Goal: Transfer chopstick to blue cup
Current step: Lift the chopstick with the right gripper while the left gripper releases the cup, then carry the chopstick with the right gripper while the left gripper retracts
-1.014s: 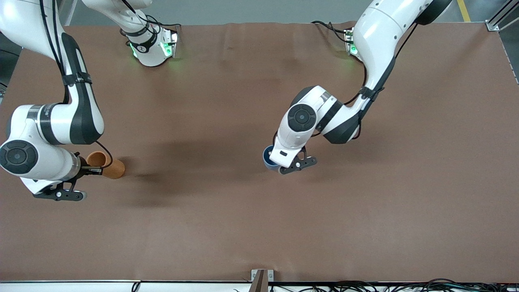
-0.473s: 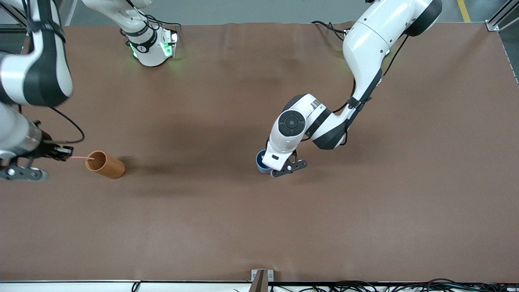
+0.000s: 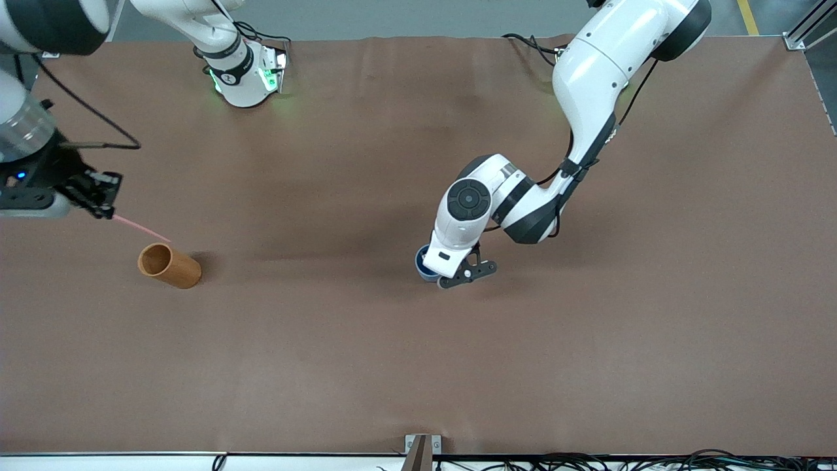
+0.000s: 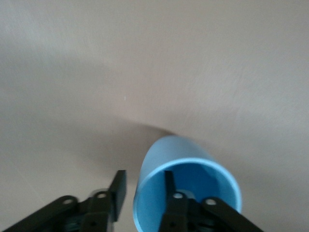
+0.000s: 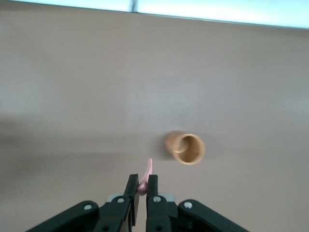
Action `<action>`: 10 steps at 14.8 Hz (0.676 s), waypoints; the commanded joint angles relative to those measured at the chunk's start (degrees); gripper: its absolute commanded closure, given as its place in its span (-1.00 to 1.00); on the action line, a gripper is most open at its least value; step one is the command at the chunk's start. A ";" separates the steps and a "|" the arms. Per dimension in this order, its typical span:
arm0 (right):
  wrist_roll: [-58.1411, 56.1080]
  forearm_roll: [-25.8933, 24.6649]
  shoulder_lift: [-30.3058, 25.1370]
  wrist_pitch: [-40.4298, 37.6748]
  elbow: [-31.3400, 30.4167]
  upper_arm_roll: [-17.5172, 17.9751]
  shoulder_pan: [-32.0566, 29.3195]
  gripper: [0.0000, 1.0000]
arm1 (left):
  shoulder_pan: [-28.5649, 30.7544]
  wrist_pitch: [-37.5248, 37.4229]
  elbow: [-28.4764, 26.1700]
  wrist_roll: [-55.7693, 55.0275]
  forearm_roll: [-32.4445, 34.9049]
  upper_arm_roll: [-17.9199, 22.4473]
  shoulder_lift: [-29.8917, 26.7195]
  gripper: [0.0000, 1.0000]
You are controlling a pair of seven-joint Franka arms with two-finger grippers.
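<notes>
Chopstick (image 3: 140,227) clamped at one end by right gripper (image 3: 98,199), held over tabletop's right-arm end, above brown cup (image 3: 169,265). Judged light, stiff, thin, slippery: pivoting in grip likely. Left gripper (image 4: 142,193) fingers parted astride blue cup (image 4: 186,186) wall, mid-tabletop.

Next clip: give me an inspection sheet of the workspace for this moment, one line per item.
Surface: brown table, bare where visible.
Job's things: chopstick held in the air above the orange-brown cup; blue cup mid-table, upright.
Clutter: nothing seen apart from the orange-brown cup.
Grippers: right gripper shut on the chopstick, over the table at the right arm's end; left gripper straddles the blue cup's wall, one finger inside, one outside, jaws apart.
Cables: black bundle along the edge nearest the front camera.
Surroundings: metal bracket at that edge.
</notes>
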 commanded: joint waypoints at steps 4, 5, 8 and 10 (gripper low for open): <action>22.55 -0.06 3.36 0.82 5.34 -0.53 17.18 0.99 | 10.26 -14.86 0.08 23.28 -3.88 0.27 -15.54 -1.00; 26.42 -0.06 5.29 0.82 7.44 -0.53 19.21 0.99 | 12.02 -17.23 0.17 28.12 -5.02 0.45 -17.48 -1.00; 37.06 -0.06 11.80 1.08 13.95 -0.44 25.54 0.99 | 14.06 -23.57 0.26 41.31 -9.06 5.87 -23.11 -1.00; 42.86 0.12 14.44 5.89 14.85 -0.44 29.41 0.99 | 14.14 -26.47 0.08 50.19 -13.46 11.59 -26.89 -1.00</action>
